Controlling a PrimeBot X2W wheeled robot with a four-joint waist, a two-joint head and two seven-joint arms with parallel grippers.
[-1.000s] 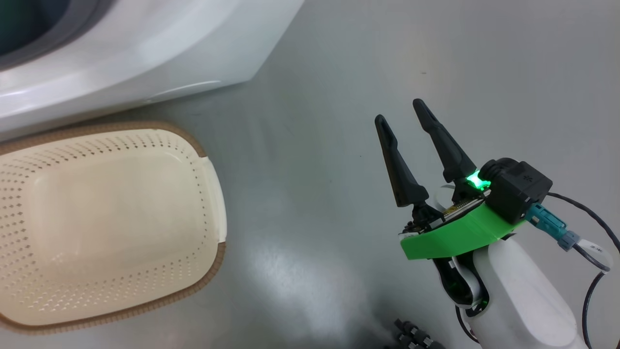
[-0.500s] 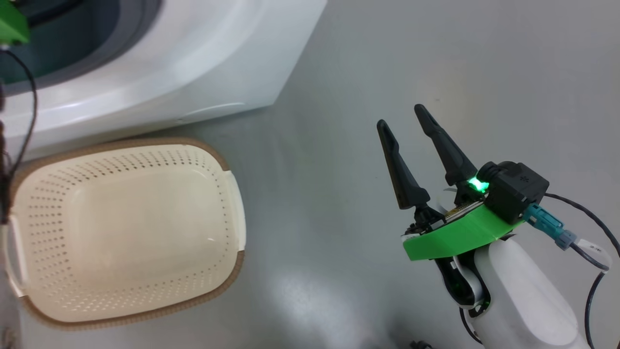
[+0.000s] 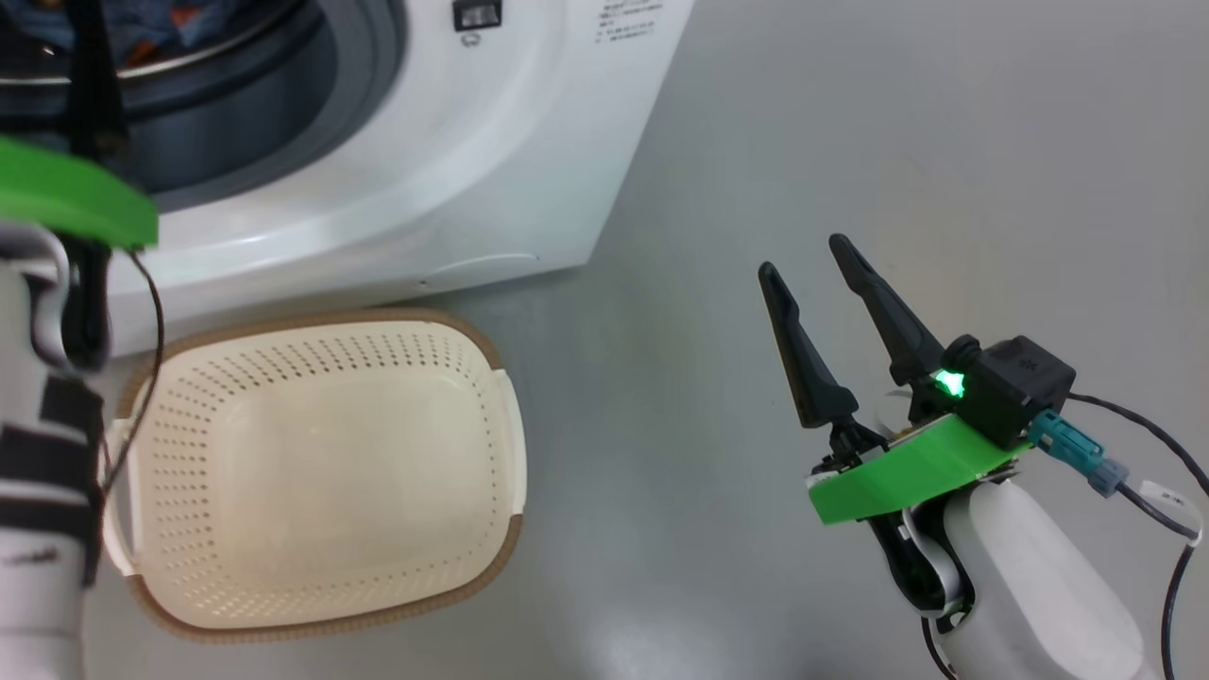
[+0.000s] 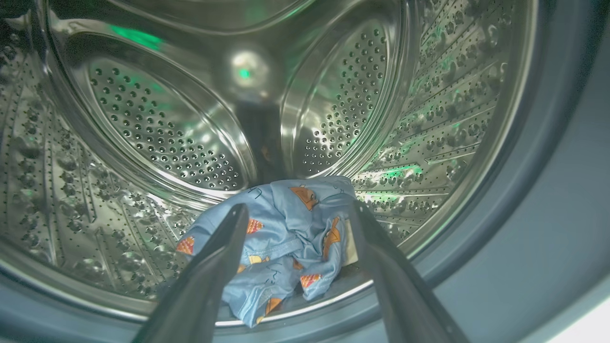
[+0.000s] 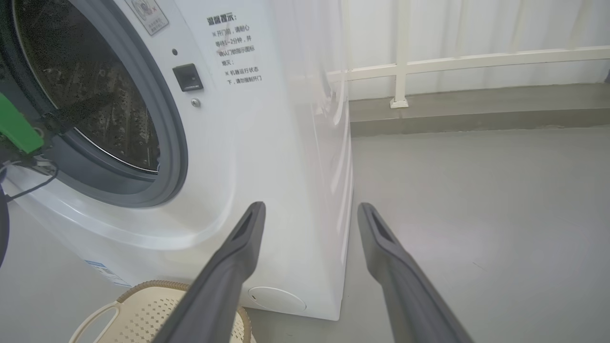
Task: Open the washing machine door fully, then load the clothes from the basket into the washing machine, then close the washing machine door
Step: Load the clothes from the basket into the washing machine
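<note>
Loading looks done: basket [image 3: 444, 378] at 8 o'clock is empty, and the clothes [image 4: 286, 238] lie at the drum's [image 4: 157, 133] 6 o'clock. Left claw [image 4: 298, 207] is spread in front of them, holding nothing. Right claw [image 3: 801, 255] at 4 o'clock is released too. Only shutting the door is left, I'd say.

My head camera has swung, so the washing machine [image 3: 491, 161] opening with clothes [image 3: 179, 19] shows at eleven o'clock; the basket [image 3: 472, 444] shows whole; my left arm [image 3: 38, 529] has entered at nine o'clock.
</note>
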